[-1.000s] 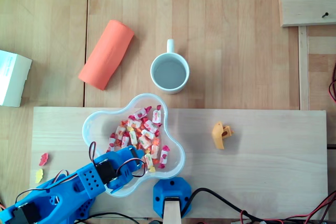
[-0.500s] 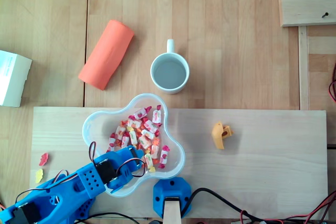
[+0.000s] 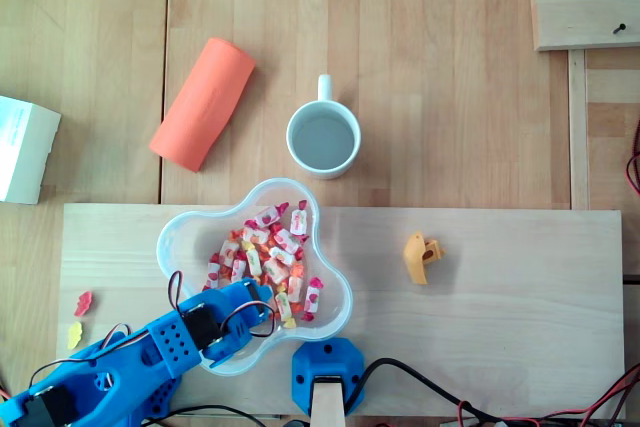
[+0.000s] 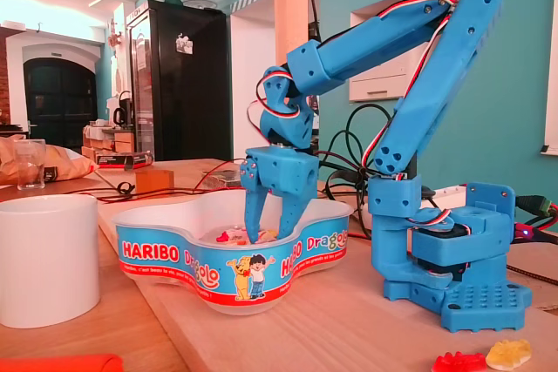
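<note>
The blue fingers (image 4: 253, 213) of the blue printed arm point straight down into the clear, clover-shaped plastic bowl with a Haribo label (image 4: 174, 254). Their tips are sunk among the red, pink and yellow wrapped sweets (image 4: 228, 236) inside it. The fingers stand apart higher up and draw together at the tips, but the bowl's wall blurs them, so I cannot tell whether they are released or clenched on a sweet. In the overhead view the fingers (image 3: 250, 297) sit over the bowl's lower-left lobe. A white ceramic mug (image 3: 323, 139) stands just above the bowl, an orange cylinder (image 3: 203, 103) lies to the bowl's upper left, and a small orange plastic piece (image 3: 422, 257) lies well to its right on the wooden worktop (image 3: 500, 287).
</note>
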Tool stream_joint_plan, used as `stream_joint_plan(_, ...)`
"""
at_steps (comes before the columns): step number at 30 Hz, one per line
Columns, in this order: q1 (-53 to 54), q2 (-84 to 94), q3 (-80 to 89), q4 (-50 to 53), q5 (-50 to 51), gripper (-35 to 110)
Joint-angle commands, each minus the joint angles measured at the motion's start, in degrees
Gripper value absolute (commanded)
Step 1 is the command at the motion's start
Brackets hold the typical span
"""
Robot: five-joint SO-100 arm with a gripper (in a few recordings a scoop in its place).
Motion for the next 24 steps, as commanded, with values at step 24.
stream_joint_plan(24,0.8,1.5,0.7,-0.4,0.6,17)
